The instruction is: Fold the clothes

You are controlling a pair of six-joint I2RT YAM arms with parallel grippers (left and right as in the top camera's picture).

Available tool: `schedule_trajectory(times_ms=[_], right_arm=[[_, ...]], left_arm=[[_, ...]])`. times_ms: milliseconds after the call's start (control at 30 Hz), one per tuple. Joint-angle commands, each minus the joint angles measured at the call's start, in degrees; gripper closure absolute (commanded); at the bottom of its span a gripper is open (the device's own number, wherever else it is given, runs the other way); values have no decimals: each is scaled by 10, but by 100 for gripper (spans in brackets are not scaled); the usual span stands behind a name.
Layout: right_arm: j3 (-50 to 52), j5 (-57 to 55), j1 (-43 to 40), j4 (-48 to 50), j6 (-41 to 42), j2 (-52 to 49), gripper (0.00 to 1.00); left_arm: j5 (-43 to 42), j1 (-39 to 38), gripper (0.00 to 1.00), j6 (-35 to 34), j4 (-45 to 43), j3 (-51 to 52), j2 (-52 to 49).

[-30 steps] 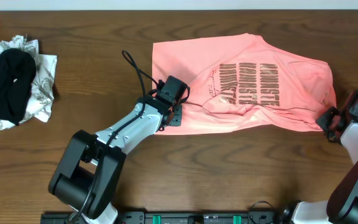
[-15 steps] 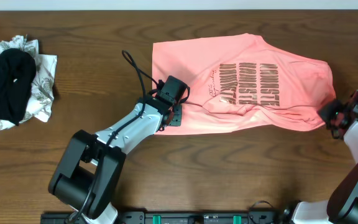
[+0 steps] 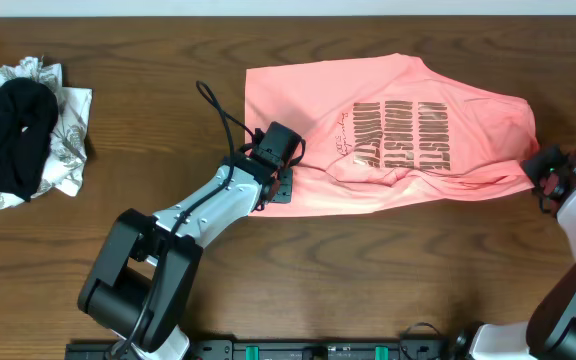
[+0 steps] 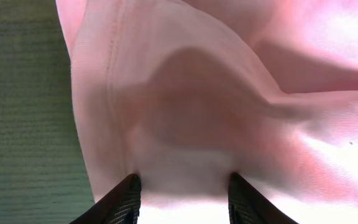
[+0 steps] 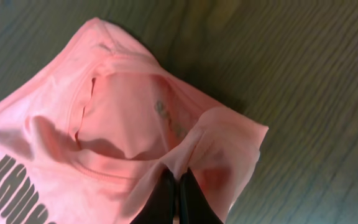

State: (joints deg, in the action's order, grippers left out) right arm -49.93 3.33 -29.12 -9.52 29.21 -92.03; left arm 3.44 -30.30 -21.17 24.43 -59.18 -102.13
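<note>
The salmon-pink T-shirt [image 3: 298, 95] lies rumpled on the wooden table at centre right, with dark block lettering [image 3: 403, 135] facing up. My left gripper [image 3: 278, 185] sits at the shirt's lower left edge. In the left wrist view [image 4: 182, 186] its jaws stand part open, with the pink fabric [image 4: 229, 93] spread between them. My right gripper [image 3: 548, 172] is at the shirt's right corner. In the right wrist view [image 5: 179, 186] it is shut on a fold of the shirt [image 5: 123, 124] beside the neck opening.
A black garment [image 3: 13, 135] lies on a white cloth with grey pattern [image 3: 68, 125] at the far left. A black cable [image 3: 218, 112] loops above my left arm. Bare wooden table [image 3: 388, 270] runs along the front.
My right gripper has moved forward and slightly right, drawing the shirt's right corner out with it. The left arm has not moved.
</note>
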Motion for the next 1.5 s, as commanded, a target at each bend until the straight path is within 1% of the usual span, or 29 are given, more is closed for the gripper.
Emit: schedule_trajectory(times_ms=[0, 167, 200, 300, 333, 367, 400, 467, 533, 567, 633, 733, 867, 967, 1100, 1167, 1233, 1300, 1333, 1367, 1400, 1433, 1467], right_arm=[[-9, -19, -5, 13, 10, -17, 99], [-9, -17, -2, 42, 10, -55, 98], [-9, -13, -1, 53, 9, -67, 93], [-9, 16, -1, 79, 2, -92, 73], [-9, 28, -1, 86, -3, -97, 60], [-9, 39, -1, 93, -11, -100, 45], [-9, 49, -1, 100, -21, -101, 34], [-10, 63, -1, 113, -45, -99, 21], [-11, 82, -2, 127, -78, -94, 11], [-13, 92, -2, 129, -95, -90, 6], [-19, 120, -2, 128, -131, -80, 1], [-27, 161, -2, 116, -165, -57, 1], [-34, 166, -1, 79, -186, -16, 0], [-36, 157, -1, 48, -203, 17, 1], [-36, 131, -1, 7, -204, 46, 1], [-36, 131, -1, -18, -208, 48, 1], [-36, 123, 0, -51, -207, 47, 4], [-36, 114, 0, -86, -207, 48, 13], [-36, 113, 0, -104, -207, 48, 24], [-36, 108, 0, -116, -207, 47, 41], [-36, 101, 1, -128, -207, 47, 64], [-36, 97, 1, -138, -208, 47, 82], [-36, 90, 1, -147, -207, 47, 98]], left_arm=[[11, 2, 53, -3, -1, -3, 0], [11, 2, 53, -3, -7, -3, 0], [11, 2, 54, -3, -7, -3, 0], [11, 2, 54, -3, -7, -3, 0], [12, 2, 54, -3, -7, -3, 0], [13, 2, 53, -2, -7, -3, 0], [19, 2, 54, 0, -8, -3, 0], [37, 2, 54, 5, -10, -3, 0], [49, 2, 53, 18, -10, -9, 2], [50, 2, 47, 30, -9, -15, 6], [52, 3, 44, 38, -8, -25, 17], [52, 6, 43, 37, -7, -42, 42], [51, 8, 43, 10, 2, -49, 87], [45, 8, 42, -26, 34, -49, 118], [41, 8, 42, -58, 93, -49, 139], [4, 8, 42, -59, 120, -49, 138], [-39, 8, 42, -60, 138, -47, 134], [-72, 7, 42, -59, 144, -45, 129], [-84, 8, 42, -59, 143, -43, 127], [-91, 8, 43, -60, 143, -43, 125], [-94, 7, 53, -60, 141, -42, 123], [-95, 7, 64, -61, 138, -42, 121], [-95, 7, 75, -65, 136, -41, 119]])
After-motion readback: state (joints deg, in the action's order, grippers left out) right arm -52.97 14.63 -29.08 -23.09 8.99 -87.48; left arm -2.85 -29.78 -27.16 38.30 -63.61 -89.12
